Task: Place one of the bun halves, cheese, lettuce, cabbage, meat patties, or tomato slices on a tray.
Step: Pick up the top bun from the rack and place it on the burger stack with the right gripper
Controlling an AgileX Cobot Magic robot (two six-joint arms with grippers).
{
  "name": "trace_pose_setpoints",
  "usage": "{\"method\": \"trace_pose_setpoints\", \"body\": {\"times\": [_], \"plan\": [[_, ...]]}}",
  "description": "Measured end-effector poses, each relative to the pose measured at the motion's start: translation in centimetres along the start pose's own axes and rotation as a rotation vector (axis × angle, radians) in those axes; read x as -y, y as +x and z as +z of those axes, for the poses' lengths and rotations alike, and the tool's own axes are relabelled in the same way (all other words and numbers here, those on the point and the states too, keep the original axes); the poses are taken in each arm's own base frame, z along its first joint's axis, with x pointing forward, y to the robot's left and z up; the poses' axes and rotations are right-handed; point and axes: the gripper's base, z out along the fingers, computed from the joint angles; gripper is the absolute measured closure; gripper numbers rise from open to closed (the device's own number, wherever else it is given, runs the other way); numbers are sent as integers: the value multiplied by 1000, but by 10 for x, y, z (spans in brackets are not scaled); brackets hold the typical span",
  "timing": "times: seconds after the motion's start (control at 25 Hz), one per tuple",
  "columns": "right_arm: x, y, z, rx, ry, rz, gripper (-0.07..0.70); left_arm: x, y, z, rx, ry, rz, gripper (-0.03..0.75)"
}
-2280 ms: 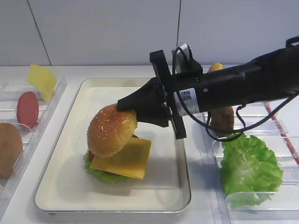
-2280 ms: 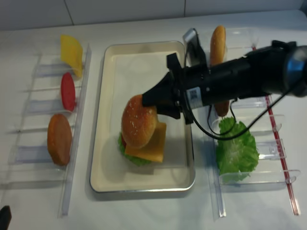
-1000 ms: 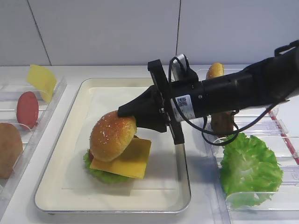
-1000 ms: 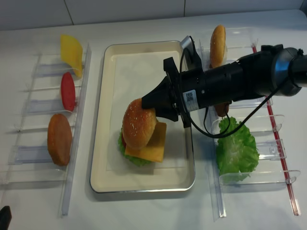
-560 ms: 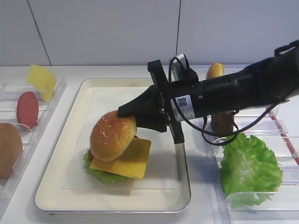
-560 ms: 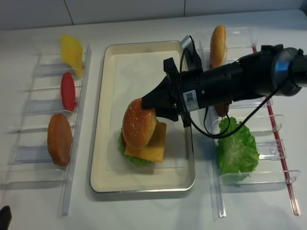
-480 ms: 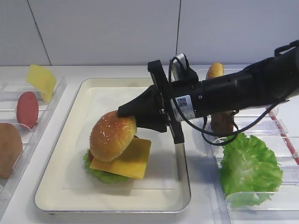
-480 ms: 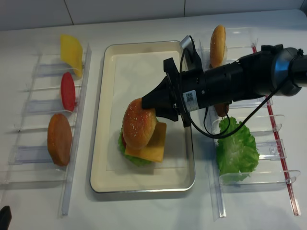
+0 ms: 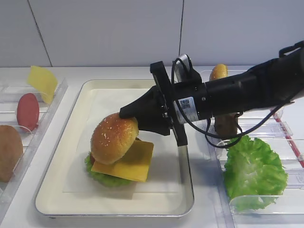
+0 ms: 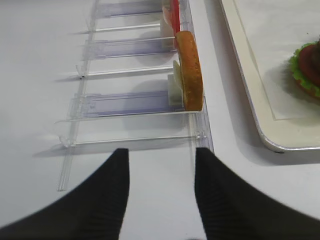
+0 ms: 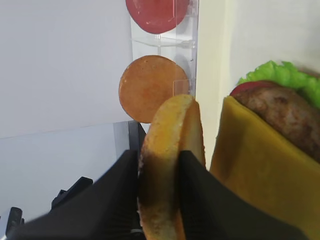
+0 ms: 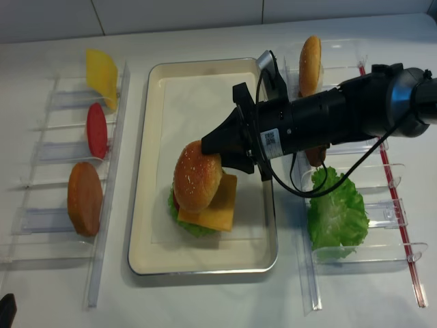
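A sesame bun top (image 9: pixel 113 137) leans tilted on the burger stack in the cream tray (image 9: pixel 61 190). Under it lie a yellow cheese slice (image 9: pixel 128 164) and a green lettuce (image 9: pixel 102 178). My right gripper (image 9: pixel 126 111) reaches in from the right and is shut on the bun top's upper edge. In the right wrist view both black fingers (image 11: pixel 117 190) press the bun top (image 11: pixel 172 130), beside the cheese (image 11: pixel 255 160), a meat patty (image 11: pixel 285 112) and a tomato slice (image 11: pixel 250 86). My left gripper (image 10: pixel 160 155) hangs open over the bare table with nothing between its fingers.
The clear rack on the left holds a cheese slice (image 9: pixel 42 81), a tomato slice (image 9: pixel 27 111) and a bun half (image 9: pixel 8 152). In the right rack stand a large lettuce leaf (image 9: pixel 254 171), a patty (image 9: pixel 227 124) and a bun half (image 9: pixel 218 71).
The right gripper has lowered the bun top onto the cheese and stack. Over the last second it has barely moved.
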Motion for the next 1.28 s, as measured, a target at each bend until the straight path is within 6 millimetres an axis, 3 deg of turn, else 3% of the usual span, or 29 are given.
{"method": "trace_pose_setpoints", "body": {"times": [0.12,0.4,0.84,1.12,1.28], "plan": [[0,0,0,4,5,-16,358,0,0,0,0,0,0,390],[1,-1,0,9,6,-47,225,0,0,0,0,0,0,390],[-7,-7,1,9,11,-248,192,0,0,0,0,0,0,390],[-11,-12,2,-55,91,-329,90,0,0,0,0,0,0,390],[-12,-14,2,-80,123,-371,71,0,0,0,0,0,0,390]]}}
